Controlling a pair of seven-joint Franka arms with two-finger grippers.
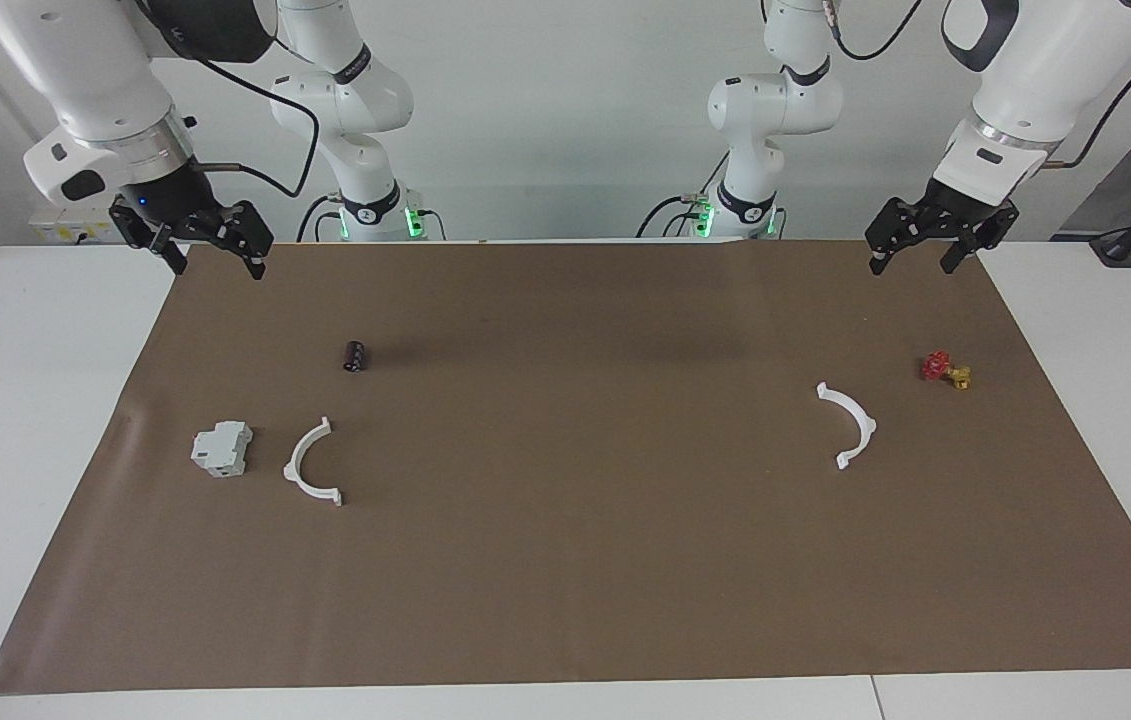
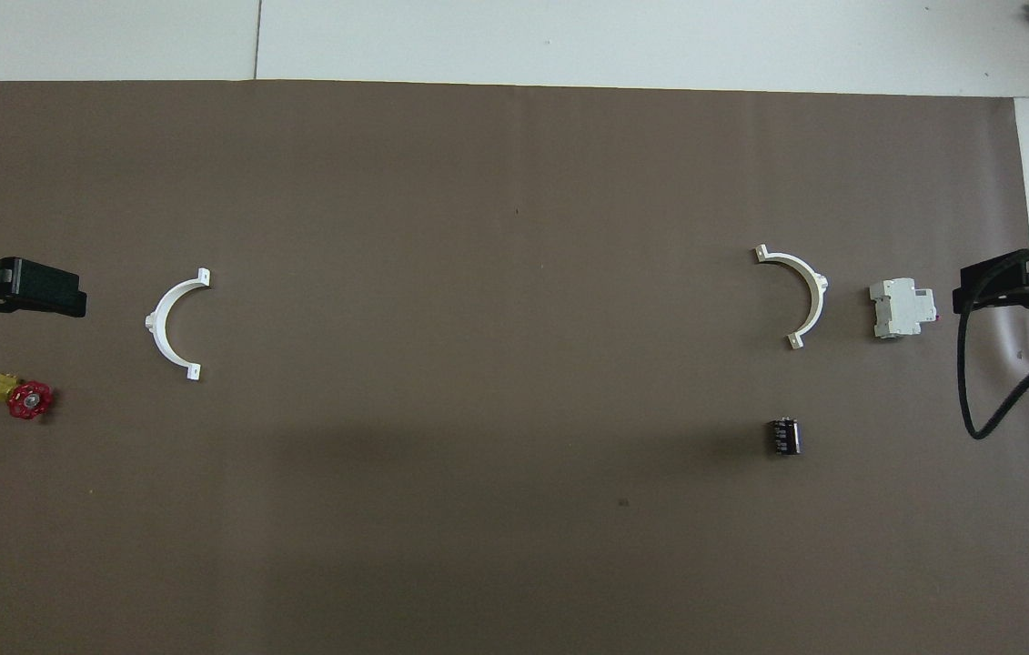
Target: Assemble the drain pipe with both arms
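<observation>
The drain pipe lies as two separate white half-rings on the brown mat. One half-ring is toward the right arm's end, beside a grey boxy block. The other half-ring is toward the left arm's end. Their open sides face each other across a wide gap. My right gripper hangs open and empty over the mat's short side at the right arm's end. My left gripper hangs open and empty over the opposite short side at its own end. Neither touches anything.
The grey block sits near the mat's edge toward the right arm's end. A small black cylinder lies nearer to the robots than that half-ring. A red-and-yellow valve lies toward the left arm's end.
</observation>
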